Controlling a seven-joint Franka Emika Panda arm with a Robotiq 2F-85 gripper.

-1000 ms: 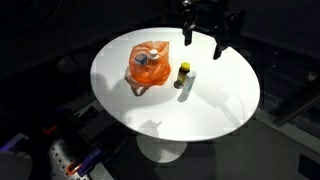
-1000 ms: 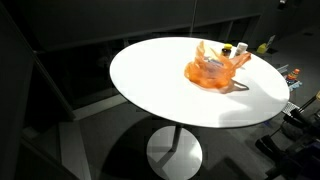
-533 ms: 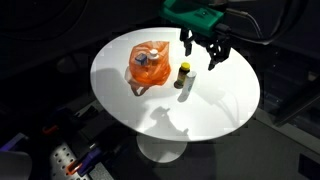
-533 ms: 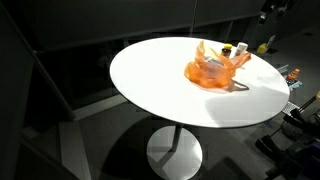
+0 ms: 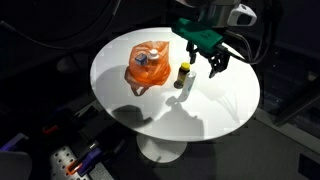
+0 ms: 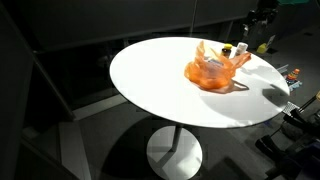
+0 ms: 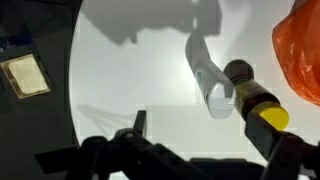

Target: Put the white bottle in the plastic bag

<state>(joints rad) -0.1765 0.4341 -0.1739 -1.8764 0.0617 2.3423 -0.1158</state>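
Observation:
A round white table (image 5: 212, 112) holds an orange plastic bag (image 5: 148, 62) with something inside it. Next to the bag stands a dark bottle with a yellow cap (image 5: 184, 71). A small white bottle (image 7: 206, 76) stands upright beside it in the wrist view. My gripper (image 5: 204, 60) is open and empty, hovering above the table just beside the two bottles. In the wrist view its fingers (image 7: 212, 138) frame the white bottle, and the bag (image 7: 305, 48) shows at the right edge. The bag (image 6: 212, 68) and the yellow-capped bottle (image 6: 241, 47) also show in an exterior view.
The table edge (image 7: 75, 90) drops off to a dark floor, where a tan square object (image 7: 25, 74) lies. Clutter (image 5: 70, 160) sits low beside the table base. Dark equipment stands beyond the table (image 6: 290, 90).
My gripper has come down from above the table's far edge toward the bottles and now hangs close beside them. The bag and bottles have not moved.

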